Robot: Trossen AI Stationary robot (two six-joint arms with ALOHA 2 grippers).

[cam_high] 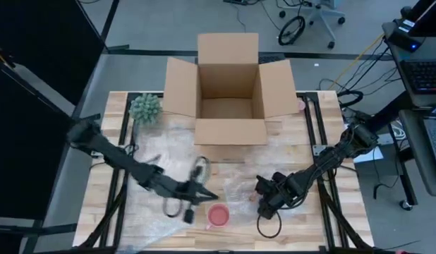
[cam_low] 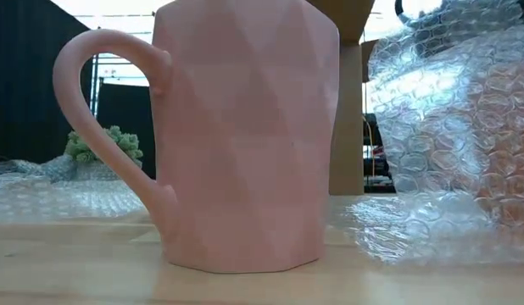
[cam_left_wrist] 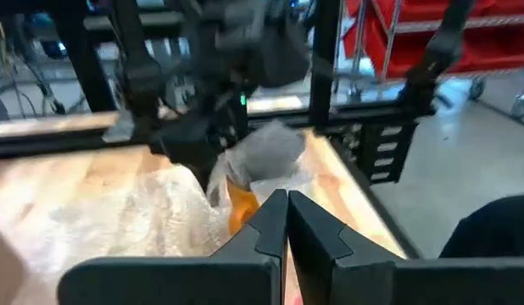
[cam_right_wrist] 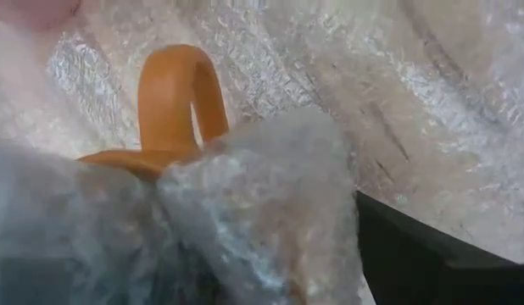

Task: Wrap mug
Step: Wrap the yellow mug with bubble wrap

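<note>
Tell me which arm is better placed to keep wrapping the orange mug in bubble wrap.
The right. Its gripper is already at the orange mug, with bubble wrap bunched over it. The left gripper is shut near the pink mug.

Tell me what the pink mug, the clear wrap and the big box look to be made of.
Pink mug: likely ceramic, matte glaze; thick faceted wall, soft sheen.
Clear wrap: plastic bubble wrap; rows of glossy air pockets.
Big box: brown corrugated cardboard, dull, with its flaps folded open.
</note>
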